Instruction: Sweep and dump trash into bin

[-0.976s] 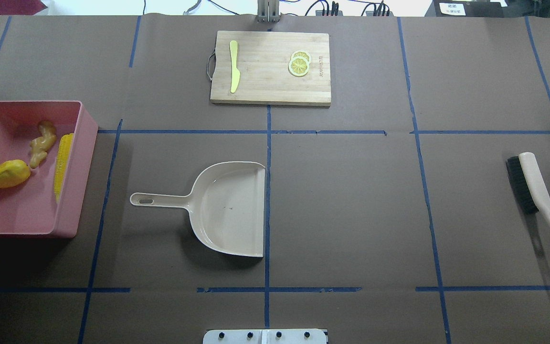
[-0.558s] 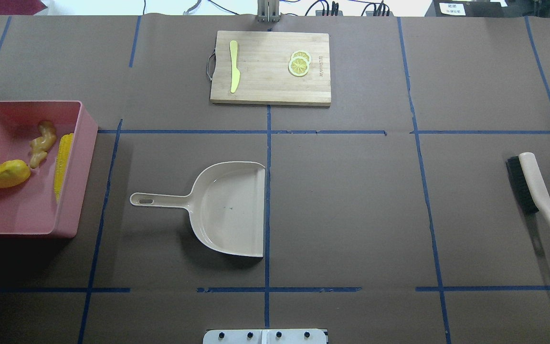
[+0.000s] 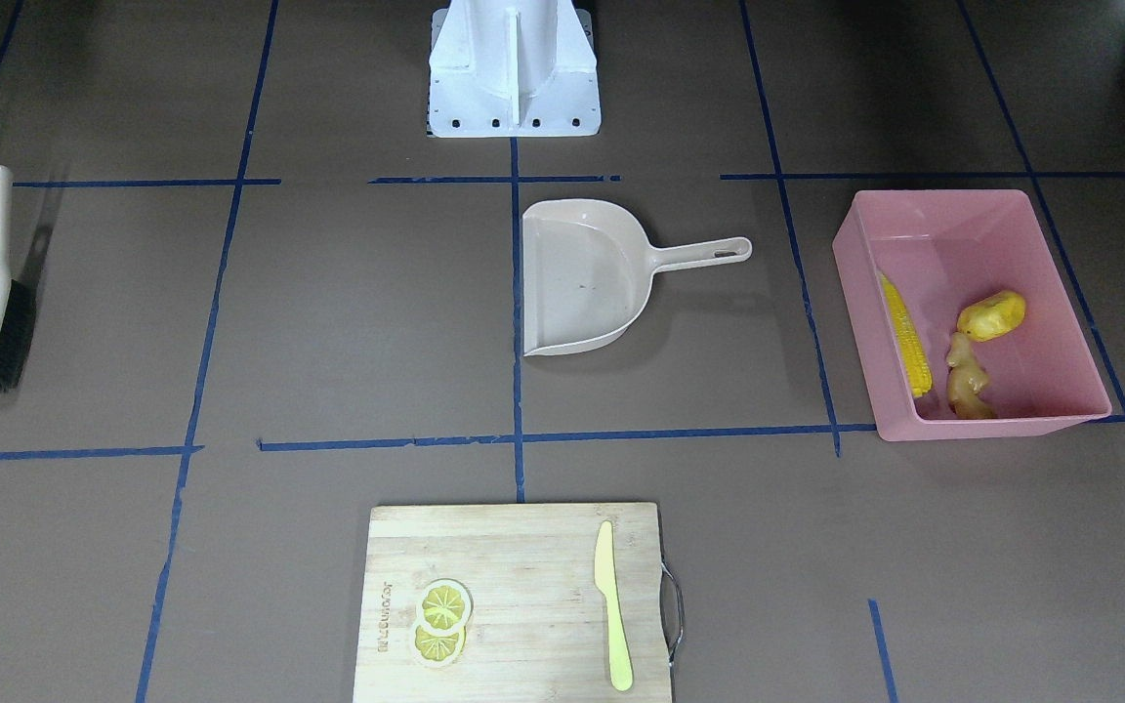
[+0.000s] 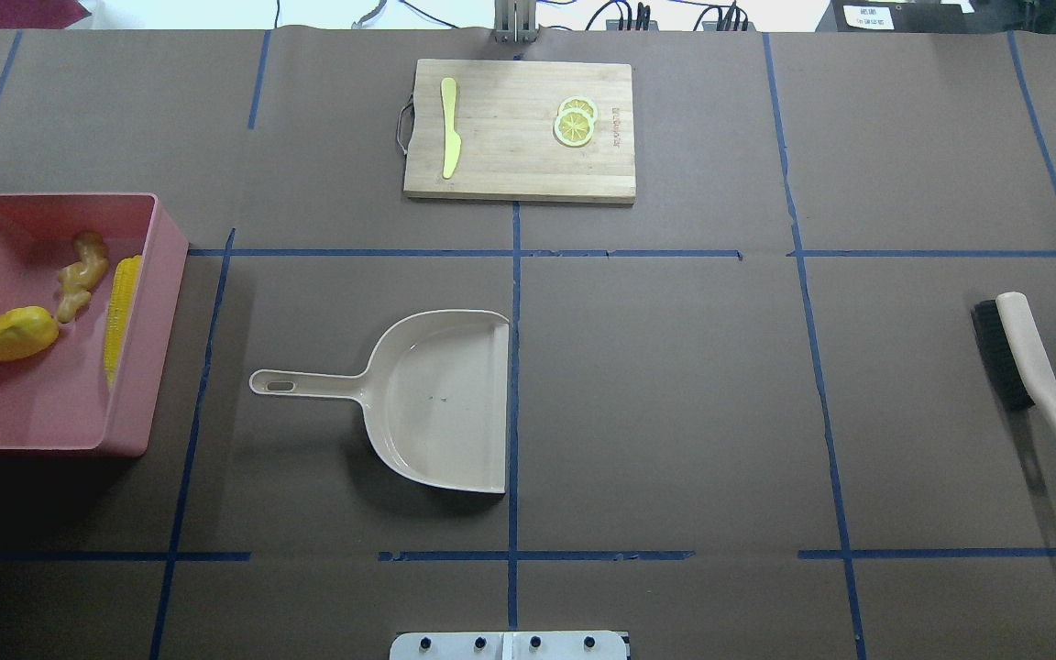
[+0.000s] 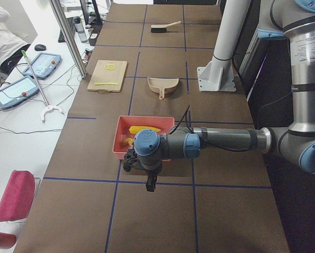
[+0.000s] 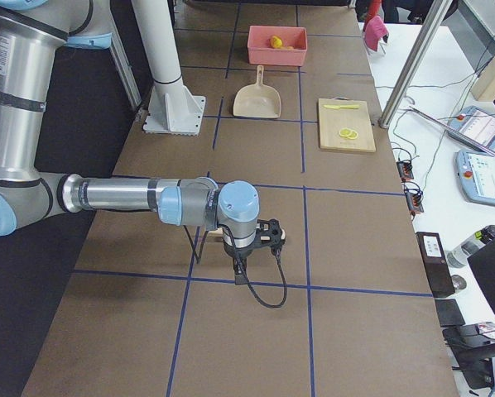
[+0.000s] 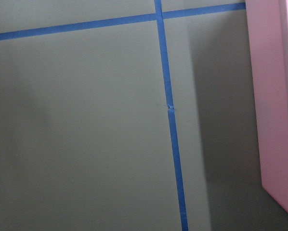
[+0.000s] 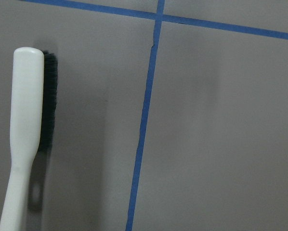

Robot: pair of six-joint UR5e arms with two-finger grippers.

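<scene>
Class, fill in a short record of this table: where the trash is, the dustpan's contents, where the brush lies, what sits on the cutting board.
Trash: corn cob, potato piece and ginger root, all inside the pink bin
Dustpan: empty, on the table, near centre
Brush: on the table at the robot's right, unheld
Cutting board: knife and two lemon slices

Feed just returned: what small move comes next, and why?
Probably just stop and end the run: the yellow corn cob, yellow lumpy potato piece and tan ginger root lie in the pink plastic tub; the beige dustpan sits empty.
</scene>
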